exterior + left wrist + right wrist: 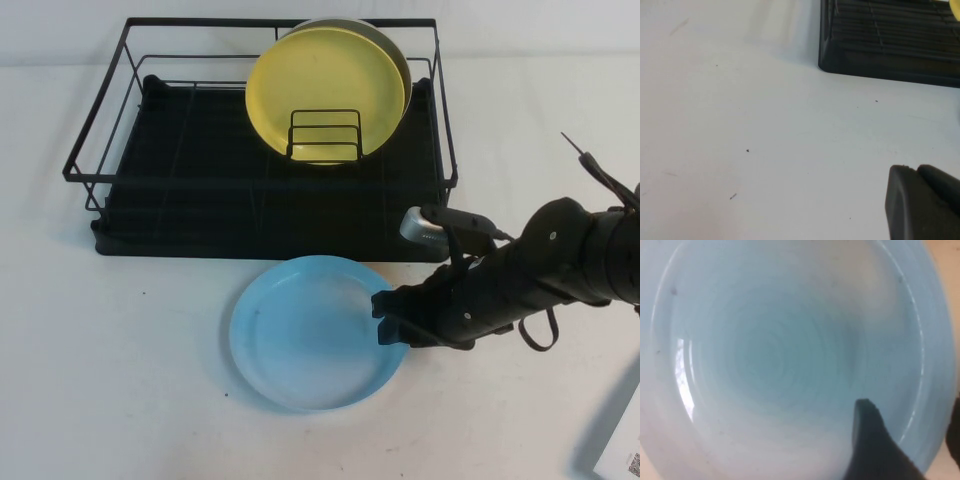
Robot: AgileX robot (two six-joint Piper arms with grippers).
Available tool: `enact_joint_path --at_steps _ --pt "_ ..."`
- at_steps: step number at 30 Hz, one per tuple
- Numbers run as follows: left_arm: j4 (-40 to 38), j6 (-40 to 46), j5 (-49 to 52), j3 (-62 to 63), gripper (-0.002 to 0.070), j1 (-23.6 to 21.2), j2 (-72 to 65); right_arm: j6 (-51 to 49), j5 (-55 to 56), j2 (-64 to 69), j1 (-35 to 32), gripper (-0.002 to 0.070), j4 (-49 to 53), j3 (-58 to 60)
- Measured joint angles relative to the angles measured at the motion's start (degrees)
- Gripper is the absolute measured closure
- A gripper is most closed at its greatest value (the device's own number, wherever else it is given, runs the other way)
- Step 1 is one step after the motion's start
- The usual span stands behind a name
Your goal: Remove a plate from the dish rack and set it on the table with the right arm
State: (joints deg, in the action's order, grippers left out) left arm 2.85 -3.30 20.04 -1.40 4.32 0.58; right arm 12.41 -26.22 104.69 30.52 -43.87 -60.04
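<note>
The light-blue plate (310, 345) lies flat on the white table (120, 390), just in front of the black dish rack (200, 190). My right gripper (385, 318) is at the plate's right rim. In the right wrist view the plate (780, 355) fills the frame. The right gripper (907, 407) is open, one finger (875, 445) over the plate's inside and the other outside the rim. My left gripper (916, 172) is out of the high view; it is shut and empty over bare table (740, 125) near a corner of the rack (890, 45).
A yellow plate (320, 85) stands upright in the rack's small wire holder (325, 135), with an olive-grey plate (398, 55) behind it. A white object with a label (622, 440) sits at the table's front right corner.
</note>
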Motion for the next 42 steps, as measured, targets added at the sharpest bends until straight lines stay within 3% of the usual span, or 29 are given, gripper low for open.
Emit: enact_joint_path --at_steps 4,7,12,15,26,33,38,42 --pt "0.00 0.00 0.00 0.00 0.0679 0.00 0.00 0.00 -1.80 -0.39 -0.05 0.0381 2.03 0.00" --pt "0.00 0.00 0.00 0.00 0.0679 0.00 0.00 0.00 -5.00 -2.78 -0.14 0.0423 5.22 0.00" --pt "0.00 0.00 0.00 0.00 0.0679 0.00 0.00 0.00 -11.49 -11.02 -0.14 0.0618 9.94 0.00" --pt "0.00 0.00 0.00 0.00 0.0679 0.00 0.00 0.00 -14.24 -16.82 -0.14 0.0673 11.78 0.10" --pt "0.00 0.00 0.00 0.00 0.0679 0.00 0.00 0.12 -22.38 -36.79 -0.14 0.0693 18.12 8.74" --pt "0.00 0.00 0.00 0.00 0.0679 0.00 0.00 0.12 -25.89 -40.29 -0.14 0.0694 21.81 8.82" --pt "0.00 0.00 0.00 0.00 0.0679 0.00 0.00 0.12 -24.02 -40.41 -0.14 0.0694 24.69 9.08" --pt "0.00 0.00 0.00 0.00 0.0679 0.00 0.00 0.12 -16.30 -44.41 -2.33 0.0694 28.71 14.02"
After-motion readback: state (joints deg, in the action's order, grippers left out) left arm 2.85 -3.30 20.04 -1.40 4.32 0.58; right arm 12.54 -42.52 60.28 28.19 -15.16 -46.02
